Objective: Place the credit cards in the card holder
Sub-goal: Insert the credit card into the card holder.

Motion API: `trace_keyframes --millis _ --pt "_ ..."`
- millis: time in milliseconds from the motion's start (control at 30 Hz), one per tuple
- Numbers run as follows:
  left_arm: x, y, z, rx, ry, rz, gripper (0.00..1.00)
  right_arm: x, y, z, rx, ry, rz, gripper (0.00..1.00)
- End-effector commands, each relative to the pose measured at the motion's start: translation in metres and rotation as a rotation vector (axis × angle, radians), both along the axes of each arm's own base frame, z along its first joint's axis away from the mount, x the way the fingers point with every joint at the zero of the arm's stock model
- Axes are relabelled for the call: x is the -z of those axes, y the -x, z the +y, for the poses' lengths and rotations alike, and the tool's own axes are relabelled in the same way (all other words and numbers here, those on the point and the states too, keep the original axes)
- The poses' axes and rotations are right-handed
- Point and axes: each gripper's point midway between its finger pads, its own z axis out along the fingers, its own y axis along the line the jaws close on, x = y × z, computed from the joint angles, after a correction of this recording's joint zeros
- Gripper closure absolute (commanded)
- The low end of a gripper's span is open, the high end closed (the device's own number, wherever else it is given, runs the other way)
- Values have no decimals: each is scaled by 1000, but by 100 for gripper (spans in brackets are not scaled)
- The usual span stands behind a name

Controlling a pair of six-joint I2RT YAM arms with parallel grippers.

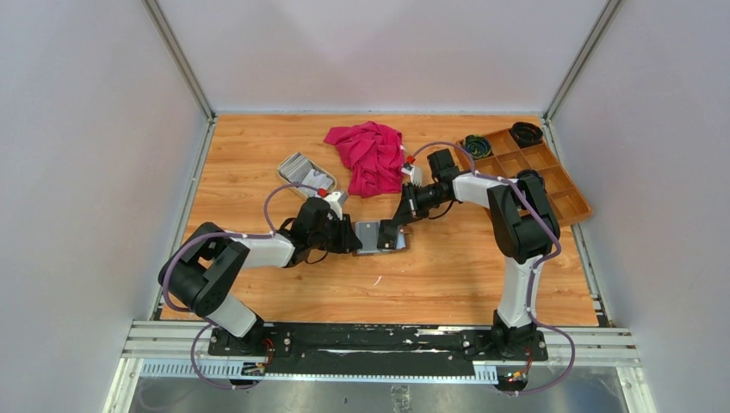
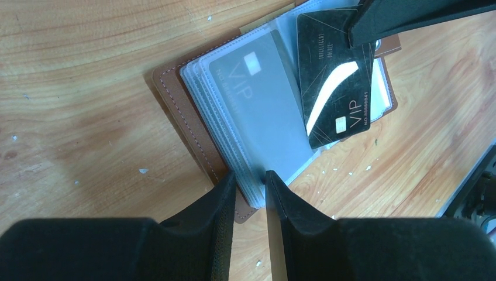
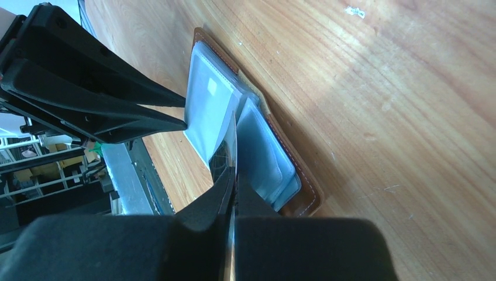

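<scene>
The step in hand is feeding one card into a pocket. The card holder (image 1: 379,238) lies open on the table (image 1: 448,275) between the two arms, brown cover down and clear plastic pockets up. The left gripper (image 2: 250,178) stands narrow, pinched on the near edge of the pocket leaves. It seems to lift one leaf to hold a mouth open, though how many leaves it has is hard to tell. A grey card (image 2: 257,99) already sits in the top pocket. The right gripper (image 3: 235,178) is clamped tight on a black card (image 2: 336,99). This card lies slantwise across the holder's far half, its lower corner just past the edge of the pockets, and by my judgement it is not yet inside any pocket. More cards (image 1: 301,169) wait in the dish (image 1: 286,162) at the left rear. Next, the black card needs squaring to the pocket's mouth, then a flat, gentle slide in while the left grip holds the leaf steady
</scene>
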Motion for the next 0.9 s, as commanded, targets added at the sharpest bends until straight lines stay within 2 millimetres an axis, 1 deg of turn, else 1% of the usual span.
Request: trace_keyframes --millis 0,133,367,667,867 --pt "16 7 4 18 -47 31 72 -7 -15 4 17 16 -72 100" --pt "16 7 4 16 -45 32 72 -5 -18 1 25 40 -100 100" --pt "18 8 4 18 -48 38 72 -12 -24 -4 47 63 -169 100" --pt "18 9 3 22 -45 42 72 -13 -24 -4 47 57 -183 100" --pt "20 9 3 24 -47 46 72 -15 -27 -8 62 84 -218 100"
